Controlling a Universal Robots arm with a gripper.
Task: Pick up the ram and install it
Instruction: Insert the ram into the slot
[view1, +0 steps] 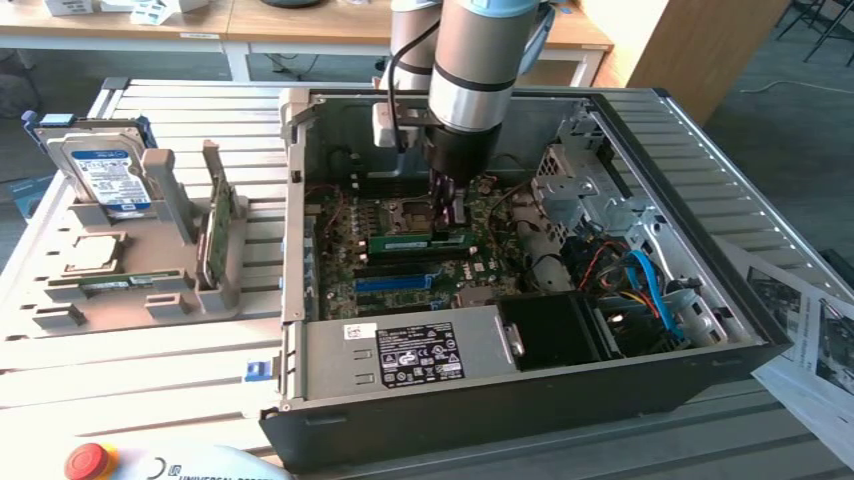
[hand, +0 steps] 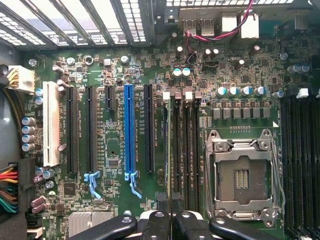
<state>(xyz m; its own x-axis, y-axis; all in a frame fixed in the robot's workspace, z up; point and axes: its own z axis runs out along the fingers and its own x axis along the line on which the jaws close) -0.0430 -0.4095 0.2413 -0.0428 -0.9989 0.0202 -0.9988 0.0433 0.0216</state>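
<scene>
Centre of the exterior view: gripper (view1: 453, 222) clenched on the ram (view1: 416, 241), which stands on edge at the motherboard (view1: 340, 250) slots inside the open computer case (view1: 561, 400).

Case (view1: 707, 190) on bench (view1: 160, 370); tray (view1: 54, 290) with hard drive (view1: 104, 170) at the exterior view's left. Inside case: gripper (view1: 454, 212) above motherboard (view1: 340, 250); ram (view1: 407, 241) beside CPU socket (hand: 242, 177).

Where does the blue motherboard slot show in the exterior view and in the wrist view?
Exterior view: the blue slot lies on the motherboard, between the CPU socket and the power supply.
Wrist view: the blue slot runs between two black slots, the white slot farther off.
Shared landmark: the CPU socket, with its metal frame.
</scene>
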